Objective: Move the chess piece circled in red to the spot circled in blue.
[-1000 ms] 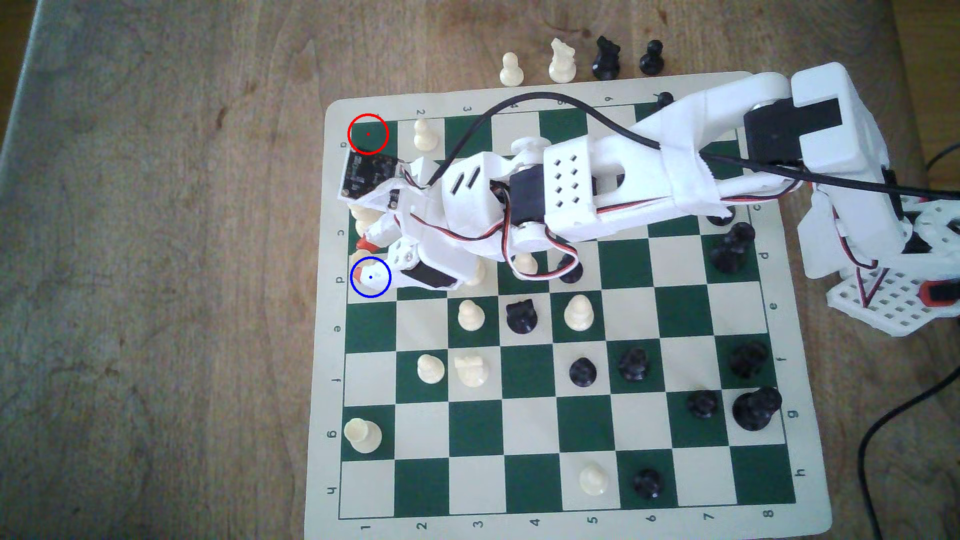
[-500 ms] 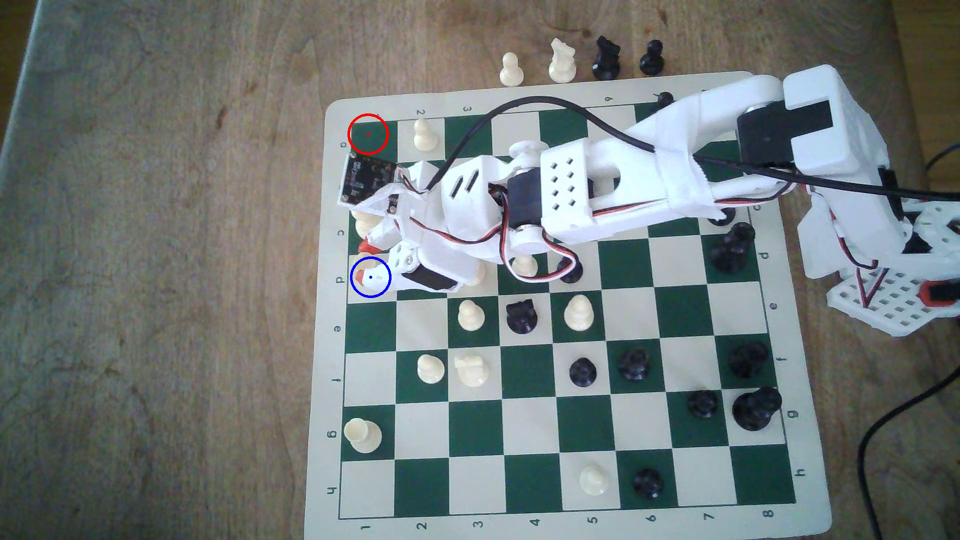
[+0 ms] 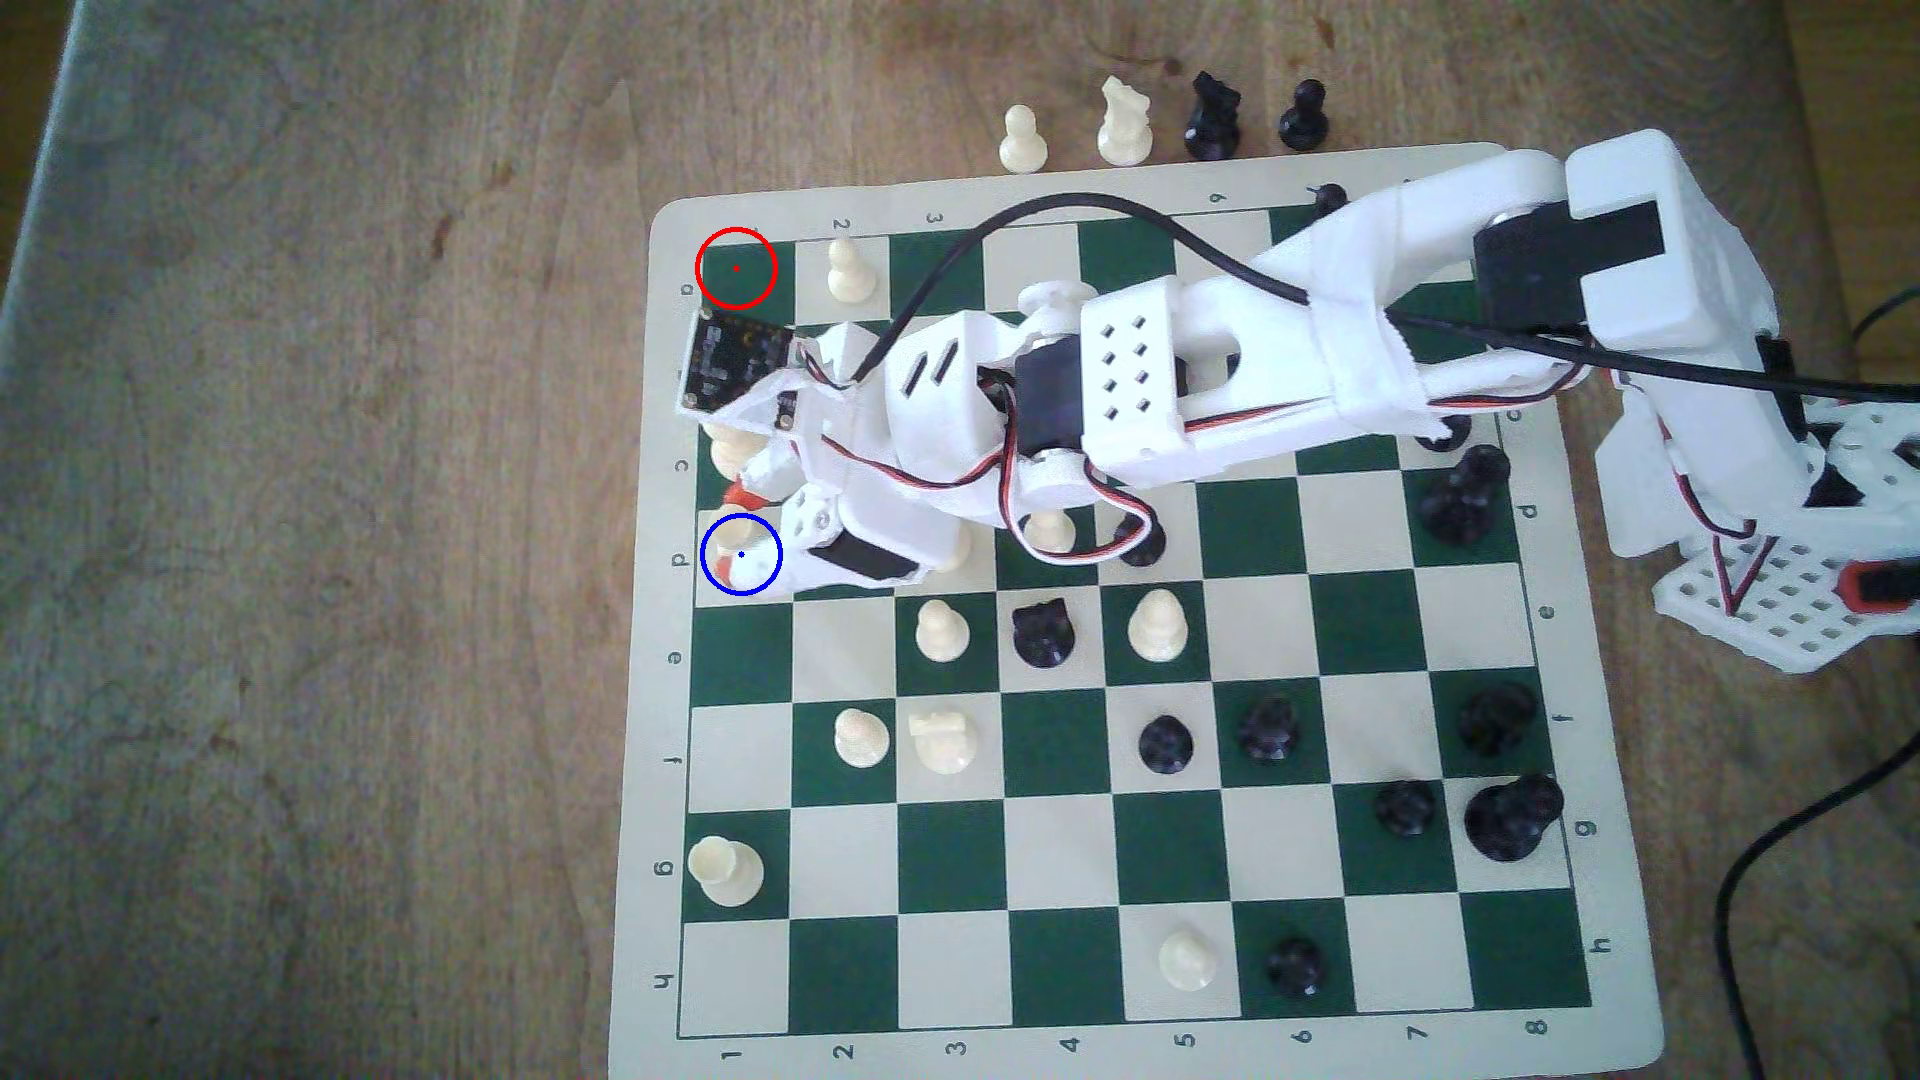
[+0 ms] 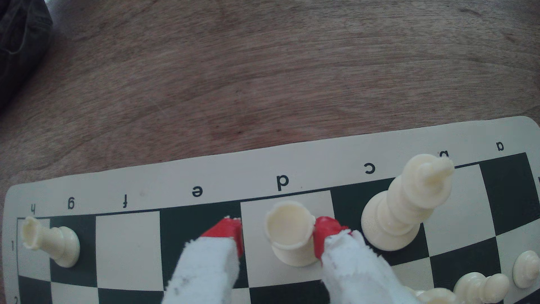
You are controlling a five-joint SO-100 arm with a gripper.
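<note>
The rook (image 4: 290, 233) stands upright on the cream square of file d, first rank, at the board's outer edge. In the exterior view this is the square carrying the blue ring (image 3: 741, 555), and the piece's top shows inside the ring, partly hidden by the arm. The red ring (image 3: 737, 268) sits on an empty green corner square further up that same column.

The pincer (image 4: 279, 236) straddles the rook with its jaws parted. One red fingertip (image 4: 323, 233) touches or nearly touches the rook's head on the side toward file c. The other red fingertip (image 4: 229, 231) stands apart on the file-e side, with bare cream square between it and the piece. So nothing is clamped; the piece appears to rest on its own base.

Judgement: placement looks done, and what is left is release and withdrawal. Key relation: the rook sits between the fingers, off-centre toward the file-c finger, with its long axis vertical. A straight lift along that axis seems the safest exit, as a sideways pull could drag the head and tip it.

Room: the tall cream king (image 4: 406, 201) stands just beside the file-c finger, on the neighbouring dark square, so that side is tight. The file-e side and the board margin (image 4: 233, 175) are open, with bare counter (image 4: 263, 73) beyond. A second rook (image 4: 49, 241) stands well apart near file g.
</note>
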